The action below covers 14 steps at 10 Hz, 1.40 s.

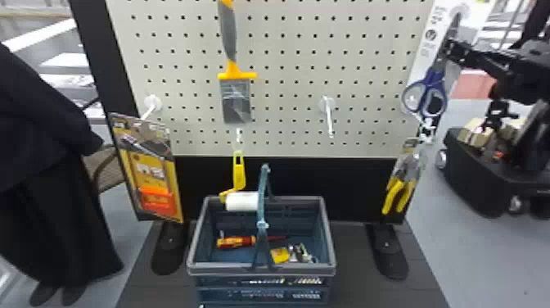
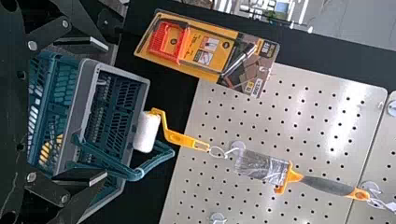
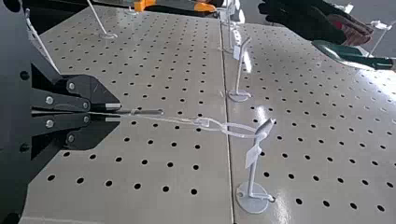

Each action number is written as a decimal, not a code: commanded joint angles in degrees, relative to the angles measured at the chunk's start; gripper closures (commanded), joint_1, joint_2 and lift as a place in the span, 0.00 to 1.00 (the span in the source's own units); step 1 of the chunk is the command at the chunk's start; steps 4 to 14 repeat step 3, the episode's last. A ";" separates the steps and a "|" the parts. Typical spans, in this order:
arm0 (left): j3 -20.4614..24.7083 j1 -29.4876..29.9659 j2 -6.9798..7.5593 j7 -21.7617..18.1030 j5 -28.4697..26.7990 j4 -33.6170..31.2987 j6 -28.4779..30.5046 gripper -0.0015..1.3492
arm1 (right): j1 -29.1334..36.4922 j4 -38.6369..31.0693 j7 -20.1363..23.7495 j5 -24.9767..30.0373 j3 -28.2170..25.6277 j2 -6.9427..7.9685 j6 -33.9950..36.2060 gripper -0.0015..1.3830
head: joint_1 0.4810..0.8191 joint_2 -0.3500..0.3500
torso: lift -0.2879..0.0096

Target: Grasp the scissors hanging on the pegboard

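Your right gripper (image 3: 112,112) has jaws clamped on a thin metal strip, apparently the scissors (image 1: 431,80); blue handles hang below the jaws. Light, stiff, slick: hold near the pivot. Your left gripper (image 2: 93,112) gapes, idle.

head cam looks forward and down at the pegboard (image 1: 311,53) and basket (image 1: 221,269), mid range. left wrist cam, rolled sideways, faces the same board and basket from similar range. right wrist cam sits close, skimming along the board face.
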 commanded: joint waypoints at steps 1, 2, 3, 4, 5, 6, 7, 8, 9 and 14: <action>0.00 -0.01 0.04 0.04 0.00 0.02 -0.03 0.25 | 0.04 -0.10 0.00 0.00 0.00 0.00 0.00 0.93 | 0.20 0.50 | 0.63; 0.00 -0.01 0.04 -0.05 0.00 0.02 -0.03 0.25 | 0.04 -0.10 0.00 0.00 0.00 0.00 0.00 0.93 | 0.20 0.50 | 0.63; 0.00 -0.01 0.04 0.04 0.00 0.02 -0.03 0.25 | 0.04 -0.10 0.00 0.00 0.00 0.00 0.00 0.93 | 0.20 0.50 | 0.63; 0.00 -0.01 0.04 0.04 0.00 0.02 -0.03 0.25 | 0.04 -0.10 0.00 0.00 0.00 0.00 0.00 0.93 | 0.20 0.50 | 0.63; 0.00 -0.01 0.04 0.04 0.00 0.02 -0.03 0.25 | 0.04 -0.10 0.00 0.00 0.00 0.00 0.00 0.93 | 0.20 0.50 | 0.63; 0.00 -0.01 0.04 0.04 0.00 0.02 -0.03 0.25 | 0.04 -0.10 0.00 0.00 0.00 0.00 0.00 0.93 | 0.20 0.50 | 0.63; 0.00 -0.01 0.04 0.04 0.00 0.02 -0.03 0.25 | 0.04 -0.10 0.00 0.00 0.00 0.00 0.00 0.93 | 0.20 0.50 | 0.63; 0.00 -0.01 0.04 0.04 0.00 0.02 -0.03 0.25 | 0.04 -0.10 0.00 0.00 0.00 0.00 0.00 0.93 | 0.20 0.50 | 0.63; 0.00 -0.01 0.04 0.04 0.00 0.02 -0.03 0.25 | 0.04 -0.10 0.00 0.00 0.00 0.00 0.00 0.93 | 0.20 0.50 | 0.63; 0.00 -0.01 0.04 0.04 0.00 0.02 -0.03 0.25 | 0.04 -0.10 0.00 0.00 0.00 0.00 0.00 0.93 | 0.20 0.50 | 0.63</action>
